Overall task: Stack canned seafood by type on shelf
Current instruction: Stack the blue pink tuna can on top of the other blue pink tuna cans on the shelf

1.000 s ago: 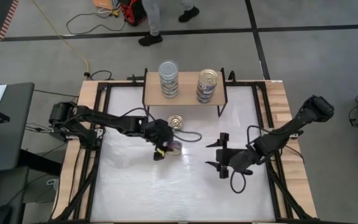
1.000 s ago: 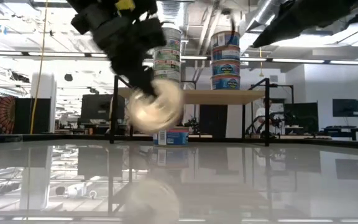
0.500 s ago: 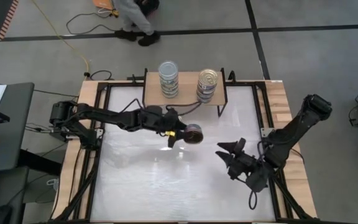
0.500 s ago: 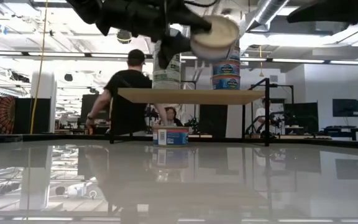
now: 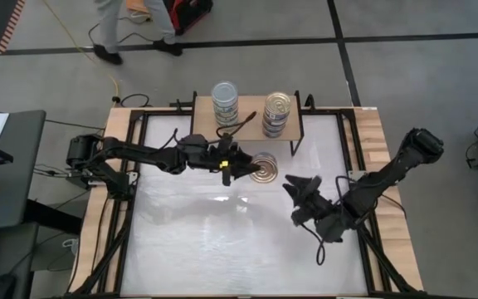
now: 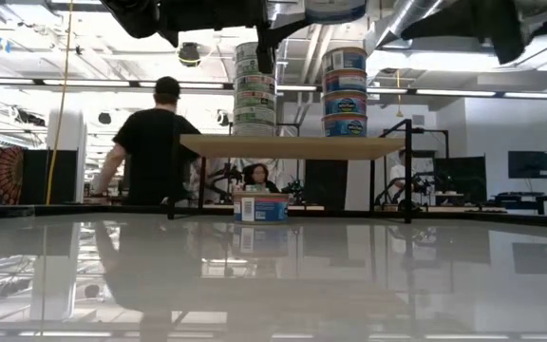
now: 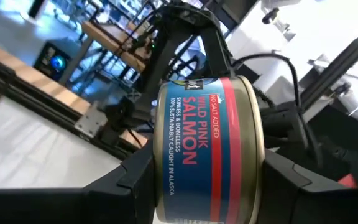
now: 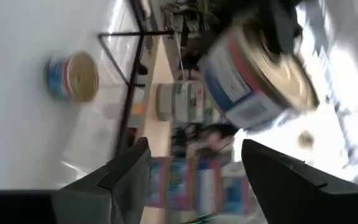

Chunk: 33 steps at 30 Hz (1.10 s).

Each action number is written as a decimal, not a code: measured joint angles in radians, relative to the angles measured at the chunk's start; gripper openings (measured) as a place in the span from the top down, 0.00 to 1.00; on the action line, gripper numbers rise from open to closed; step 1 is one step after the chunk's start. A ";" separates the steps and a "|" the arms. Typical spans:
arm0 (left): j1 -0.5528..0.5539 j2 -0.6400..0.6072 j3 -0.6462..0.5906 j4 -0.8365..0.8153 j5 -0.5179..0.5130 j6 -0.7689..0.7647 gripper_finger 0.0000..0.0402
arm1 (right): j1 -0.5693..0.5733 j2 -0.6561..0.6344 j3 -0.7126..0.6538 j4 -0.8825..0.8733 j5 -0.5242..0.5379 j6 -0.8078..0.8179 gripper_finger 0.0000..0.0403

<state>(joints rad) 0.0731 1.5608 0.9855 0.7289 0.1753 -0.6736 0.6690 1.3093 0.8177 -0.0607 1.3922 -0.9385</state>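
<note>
Gripping a salmon tin [image 7: 207,149] between them, left jaws; right jaws [image 5: 299,202] open, empty

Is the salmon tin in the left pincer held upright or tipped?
Upright: in the high view the left pincer holds the round blue-and-red salmon tin with its gold pull-tab lid facing up, above the white tabletop.

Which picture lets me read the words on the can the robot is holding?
The left wrist view: the salmon can fills it, label readable, clamped in the left gripper. The high view shows only its lid, the low view its bottom edge, the right wrist view a blur.
</note>
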 joint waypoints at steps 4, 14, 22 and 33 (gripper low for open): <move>-0.005 0.000 0.000 -0.053 -0.001 0.067 0.52 | -0.042 -0.046 0.000 0.013 -0.026 0.376 0.29; 0.001 0.001 0.000 -0.040 -0.012 0.169 0.52 | -0.189 -0.331 -0.006 -0.028 -0.616 1.050 0.29; -0.013 0.001 0.000 -0.007 -0.025 0.269 0.52 | -0.420 -0.432 -0.043 -0.003 -0.972 1.295 0.29; -0.011 -0.002 0.000 0.019 -0.014 0.302 0.52 | -0.470 -0.341 -0.032 0.119 -1.096 1.196 0.18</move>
<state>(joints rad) 0.0624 1.5585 0.9859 0.7475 0.1611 -0.3717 0.1995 0.9679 0.7853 0.0583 0.2966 0.2574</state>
